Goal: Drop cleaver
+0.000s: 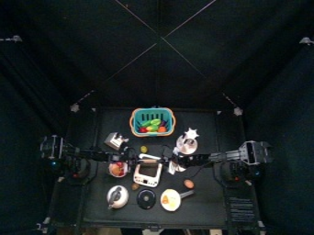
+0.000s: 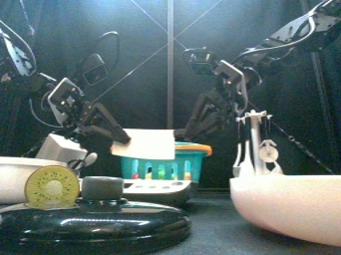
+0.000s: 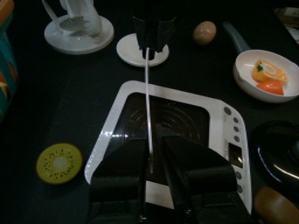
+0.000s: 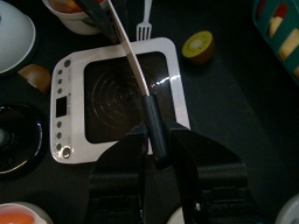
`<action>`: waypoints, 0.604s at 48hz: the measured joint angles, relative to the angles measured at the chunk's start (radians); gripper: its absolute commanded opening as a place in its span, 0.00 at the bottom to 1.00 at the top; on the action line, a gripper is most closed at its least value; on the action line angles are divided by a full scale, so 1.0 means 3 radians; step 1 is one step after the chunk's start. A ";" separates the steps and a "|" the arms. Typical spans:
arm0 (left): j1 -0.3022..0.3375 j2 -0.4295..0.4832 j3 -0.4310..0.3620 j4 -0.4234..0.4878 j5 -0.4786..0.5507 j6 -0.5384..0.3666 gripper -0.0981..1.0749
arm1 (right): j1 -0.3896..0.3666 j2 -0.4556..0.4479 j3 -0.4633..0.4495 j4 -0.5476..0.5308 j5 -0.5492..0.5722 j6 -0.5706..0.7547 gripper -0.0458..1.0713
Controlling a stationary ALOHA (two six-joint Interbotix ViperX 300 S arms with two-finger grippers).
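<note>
Two sets of fingers hold one cleaver (image 2: 144,142) in the air over the middle of the worktop (image 1: 208,207). It hangs upright, broad face to the front, just ahead of the basket. The left fingers (image 3: 117,184) are pressed close on either side of the thin pale blade, which shows edge-on in the left wrist view. The right fingers (image 4: 211,175) pinch the dark handle, standing only as far apart as the handle is wide. Directly beneath lies one white toy hob (image 3: 176,131) with a dark ringed middle. Around it are two kiwi halves (image 3: 59,163), one egg (image 3: 205,32), one white fork (image 4: 146,13) and one green basket (image 1: 152,119).
</note>
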 measured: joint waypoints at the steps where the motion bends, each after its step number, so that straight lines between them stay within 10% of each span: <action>1: 0.0000 -0.0015 -0.0005 0.0000 -0.0005 0.0000 0.63 | 0.0000 -0.0020 0.0015 0.0015 0.0015 -0.0005 0.54; 29: 0.0082 -0.0460 0.0087 0.0000 -0.0026 0.0010 0.68 | -0.0005 -0.0440 0.0476 0.0332 0.0440 0.0015 0.55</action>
